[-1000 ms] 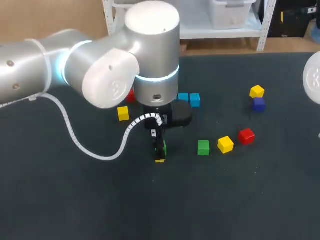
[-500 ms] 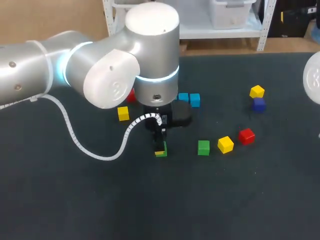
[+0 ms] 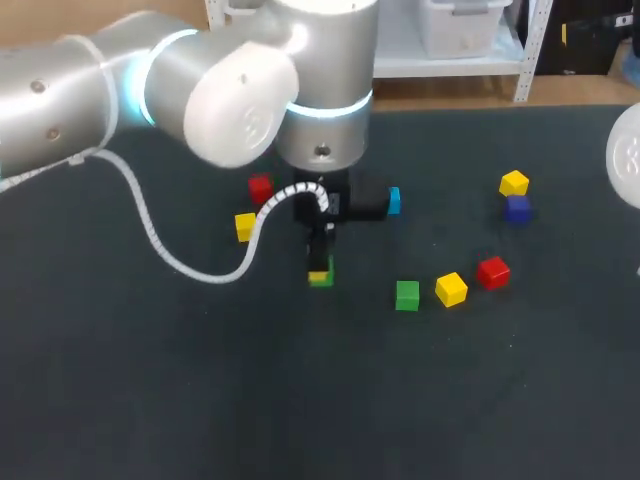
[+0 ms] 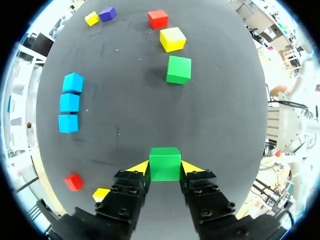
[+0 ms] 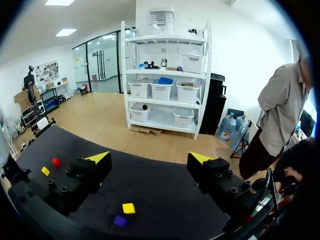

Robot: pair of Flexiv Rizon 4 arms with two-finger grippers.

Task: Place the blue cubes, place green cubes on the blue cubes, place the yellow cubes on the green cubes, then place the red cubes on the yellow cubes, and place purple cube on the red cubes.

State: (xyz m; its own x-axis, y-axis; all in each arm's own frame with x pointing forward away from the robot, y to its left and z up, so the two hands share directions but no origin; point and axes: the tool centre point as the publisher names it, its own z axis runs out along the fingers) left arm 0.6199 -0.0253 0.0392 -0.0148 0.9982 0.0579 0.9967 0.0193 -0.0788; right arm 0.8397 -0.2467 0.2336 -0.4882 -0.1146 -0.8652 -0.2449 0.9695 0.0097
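My left gripper (image 4: 165,167) is shut on a green cube (image 4: 165,163), with a yellow tip touching each side; in the head view this green cube (image 3: 322,279) hangs under the left arm near the table's middle. Three blue cubes (image 4: 69,102) lie in a row ahead and to one side; the head view shows only one blue cube (image 3: 393,200) past the wrist. A second green cube (image 3: 407,294), a yellow cube (image 3: 451,289) and a red cube (image 3: 492,271) lie to the right. My right gripper (image 5: 150,160) is open and empty, high over the table's right edge.
Another yellow cube (image 3: 514,183) and the purple cube (image 3: 517,208) sit at the far right. A red cube (image 3: 261,187) and a yellow cube (image 3: 245,226) lie left of my left gripper. The right arm (image 3: 625,160) shows at the right edge.
My left gripper closed on the green cube, then rose and shifted toward the far side with it. The right arm has not moved.
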